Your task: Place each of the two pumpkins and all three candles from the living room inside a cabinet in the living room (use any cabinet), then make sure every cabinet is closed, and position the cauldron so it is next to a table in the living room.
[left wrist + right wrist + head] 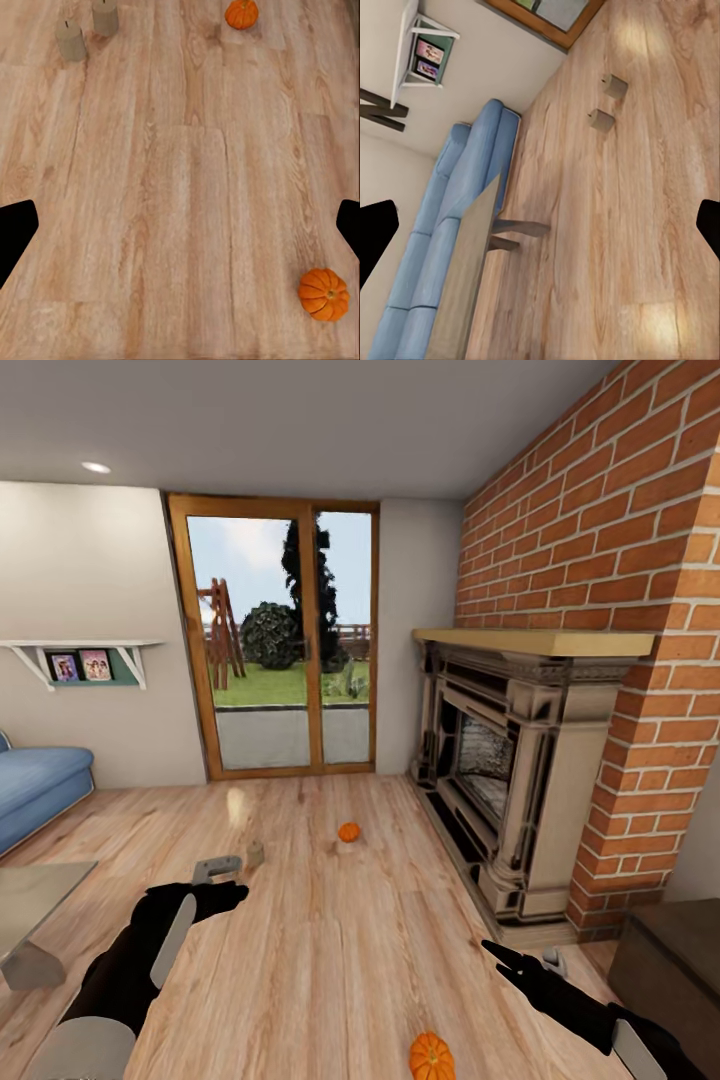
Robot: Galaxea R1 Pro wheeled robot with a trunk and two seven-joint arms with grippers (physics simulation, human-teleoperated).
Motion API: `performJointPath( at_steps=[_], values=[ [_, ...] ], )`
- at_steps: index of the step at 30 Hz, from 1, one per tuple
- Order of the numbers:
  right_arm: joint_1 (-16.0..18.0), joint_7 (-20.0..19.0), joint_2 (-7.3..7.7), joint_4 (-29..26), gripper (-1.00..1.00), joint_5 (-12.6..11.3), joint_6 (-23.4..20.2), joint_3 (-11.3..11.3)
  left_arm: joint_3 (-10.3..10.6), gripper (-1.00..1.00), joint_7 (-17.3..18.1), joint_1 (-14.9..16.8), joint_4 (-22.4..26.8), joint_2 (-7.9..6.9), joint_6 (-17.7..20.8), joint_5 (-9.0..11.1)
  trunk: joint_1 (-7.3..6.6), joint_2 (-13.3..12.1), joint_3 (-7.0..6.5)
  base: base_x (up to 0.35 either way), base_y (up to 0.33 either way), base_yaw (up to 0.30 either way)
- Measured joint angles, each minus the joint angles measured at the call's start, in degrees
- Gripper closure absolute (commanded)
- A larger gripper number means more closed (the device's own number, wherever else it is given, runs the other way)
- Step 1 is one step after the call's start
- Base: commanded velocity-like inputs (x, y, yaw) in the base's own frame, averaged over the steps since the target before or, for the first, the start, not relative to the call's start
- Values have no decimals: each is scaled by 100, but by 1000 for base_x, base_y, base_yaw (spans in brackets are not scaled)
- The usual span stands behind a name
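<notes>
Nearest, a pumpkin (431,1057) sits on the floor (330,950) between both arms. Left tool (225,880) is spread wide, empty, just short of a candle (255,852). Right tool (520,965) also gapes, holding nothing. Second pumpkin (348,832) lies farther off, before the glass door. Coffee table (35,900) stands at left.

Two orange ribbed pumpkins sit upright on the plank floor, one near (432,1057), one farther (348,832); a beige candle (255,852) stands beyond the grey table (40,895).

Left gripper (228,880), right gripper (520,957) — both agape, empty
</notes>
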State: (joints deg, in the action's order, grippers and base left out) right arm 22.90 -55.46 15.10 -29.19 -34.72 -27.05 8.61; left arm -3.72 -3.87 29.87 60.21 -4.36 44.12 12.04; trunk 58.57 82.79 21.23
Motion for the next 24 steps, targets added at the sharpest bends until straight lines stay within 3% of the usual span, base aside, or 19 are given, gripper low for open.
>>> performJointPath(
  at_steps=[3, 6, 10, 24],
  values=[
    [0, 6, 6, 0, -100, 0, 0, 2, 19, -100, 202, 4, -225, -4, -418, 6, 1, 0, 0, 65, 34, 0],
    [0, 12, 9, 5, -100, -3, -3, 9, 31, -100, 302, -21, -515, -8, -1185, -7, 2, 0, 0, 25, 13, 0],
    [0, 14, 10, 8, -100, -8, -9, 18, 33, -100, 293, -43, -711, 25, -1683, 2, 2, 0, 0, 7, 4, 0],
    [0, 43, 11, 25, -100, 7, -18, 11, -7, -100, 361, -386, -635, 49, -1961, 81, 2, 0, 0, 0, 0, 0]
  ],
)
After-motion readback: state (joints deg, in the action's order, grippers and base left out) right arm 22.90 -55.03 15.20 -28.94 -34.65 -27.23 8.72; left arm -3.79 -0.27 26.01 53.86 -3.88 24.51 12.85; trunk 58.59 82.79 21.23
